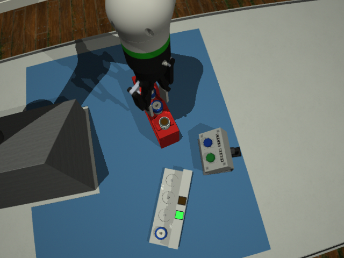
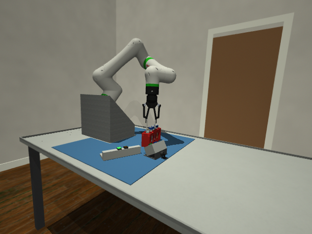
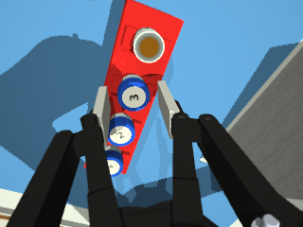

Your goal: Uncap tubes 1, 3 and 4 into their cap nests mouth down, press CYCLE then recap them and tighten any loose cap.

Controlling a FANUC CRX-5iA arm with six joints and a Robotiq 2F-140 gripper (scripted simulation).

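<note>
The red decapping station (image 1: 164, 124) holds its tubes in a row. In the wrist view caps 1 (image 3: 113, 163), 2 (image 3: 121, 132) and 3 (image 3: 133, 95) sit on their tubes, and tube 4 (image 3: 149, 45) stands open with brown liquid showing. My gripper (image 3: 133, 95) is open and straddles cap 3 (image 1: 157, 106), with a small gap between each finger pad and the cap. Cap 4 (image 1: 160, 233) lies in cap nest 4 of the cap tray (image 1: 170, 208); the other three nests are empty. The green lamp (image 1: 179, 215) is lit and the amber lamp (image 1: 181, 200) is dark.
The small desk (image 1: 216, 151) with the blue CYCLE key (image 1: 207, 142) and the green READY key (image 1: 210, 157) stands to the right of the station. A large grey wedge block (image 1: 41, 150) stands at the left on the blue mat.
</note>
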